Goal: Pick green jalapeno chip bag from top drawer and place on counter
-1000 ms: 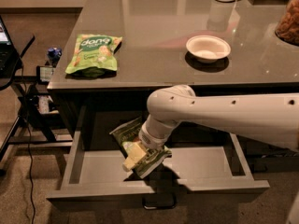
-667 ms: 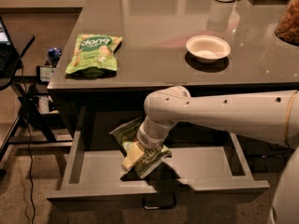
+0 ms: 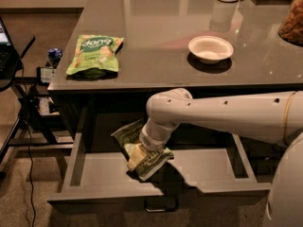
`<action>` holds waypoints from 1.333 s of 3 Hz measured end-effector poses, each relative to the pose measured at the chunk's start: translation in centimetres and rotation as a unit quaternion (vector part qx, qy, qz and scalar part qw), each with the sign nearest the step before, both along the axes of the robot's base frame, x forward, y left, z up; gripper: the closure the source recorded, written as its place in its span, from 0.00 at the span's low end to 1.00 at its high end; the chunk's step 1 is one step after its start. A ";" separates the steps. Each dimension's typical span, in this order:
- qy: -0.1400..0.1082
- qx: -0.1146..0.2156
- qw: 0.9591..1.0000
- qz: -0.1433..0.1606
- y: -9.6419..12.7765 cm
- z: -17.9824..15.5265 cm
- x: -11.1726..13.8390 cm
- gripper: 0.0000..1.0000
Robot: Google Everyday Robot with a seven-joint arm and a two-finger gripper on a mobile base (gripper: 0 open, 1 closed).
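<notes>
One gripper [image 3: 136,156]: down in top drawer [image 3: 94,170], on green jalapeno chip bag [image 3: 124,136]; whether it pinches, cannot tell.
Counter [image 3: 156,46]: above it, overhanging the drawer's back.
Bright green bag [image 3: 94,55]: up-left.
White bowl [image 3: 210,48]: up-right.

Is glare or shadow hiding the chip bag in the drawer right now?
Camera view: glare streaks the counter near the white bowl only. The top drawer lies in dim shade; the shadow of the arm falls right of the green jalapeno chip bag, visible around the end effector on it.
</notes>
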State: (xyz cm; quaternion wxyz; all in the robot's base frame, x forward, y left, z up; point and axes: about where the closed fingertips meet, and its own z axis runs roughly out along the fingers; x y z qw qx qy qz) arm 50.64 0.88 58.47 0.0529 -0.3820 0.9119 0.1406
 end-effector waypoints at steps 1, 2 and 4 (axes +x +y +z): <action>0.000 0.000 1.000 0.000 0.0 0.0 0.0 0.42; 0.000 0.000 1.000 0.000 0.0 0.0 0.0 0.66; 0.000 0.000 1.000 0.000 0.0 0.0 0.0 1.00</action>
